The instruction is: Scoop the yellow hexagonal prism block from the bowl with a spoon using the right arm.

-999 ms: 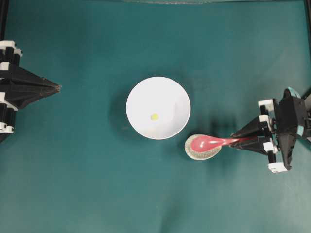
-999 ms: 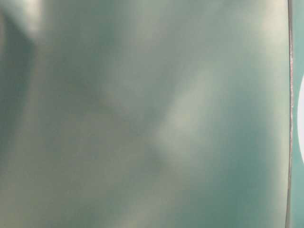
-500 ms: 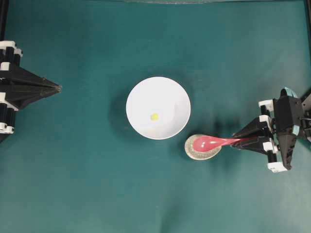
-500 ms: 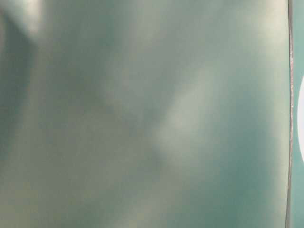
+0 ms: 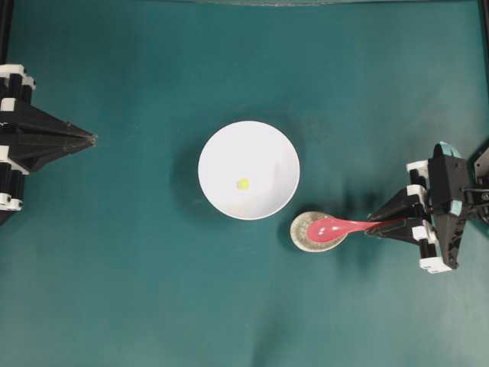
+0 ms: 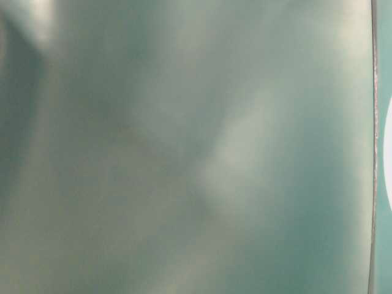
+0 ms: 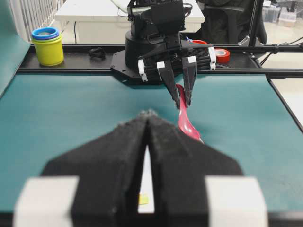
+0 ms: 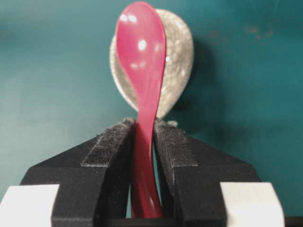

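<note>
1. We see the right gripper (image 5: 372, 226) near the right edge of the worktop (image 5: 153, 306), its two black fingers (image 8: 113, 156) clamped on the handle of the red-pink spoon (image 5: 336, 226); the right wrist view shows the handle pinched between the pads.
2. The spoon's oval scoop reaches out from the fingertips toward the middle of the worktop and sits over the small speckled spoon rest (image 5: 304, 237); whether it touches the rest we cannot tell.
3. The yellow hexagonal prism block (image 5: 243, 184) lies well apart from this gripper, beyond the spoon's tip, toward the worktop's middle.
4. The left gripper (image 5: 90, 139) stays by the left edge of the worktop, its fingers pressed together with nothing between them, pointing toward the middle.
5. The white bowl (image 5: 263, 145) stands near the centre of the worktop and holds only the yellow block, a little left of and below the bowl's own middle. The spoon rest sits just beside the bowl's lower right rim.
6. In the left wrist view, a yellow cup with a blue ring on top (image 7: 47, 43) stands beyond the far left corner of the worktop, and a red tape roll (image 7: 221, 54) lies behind the right arm (image 7: 156, 28).
7. We can read no writing or labels.
8. The table-level view is a teal blur.
</note>
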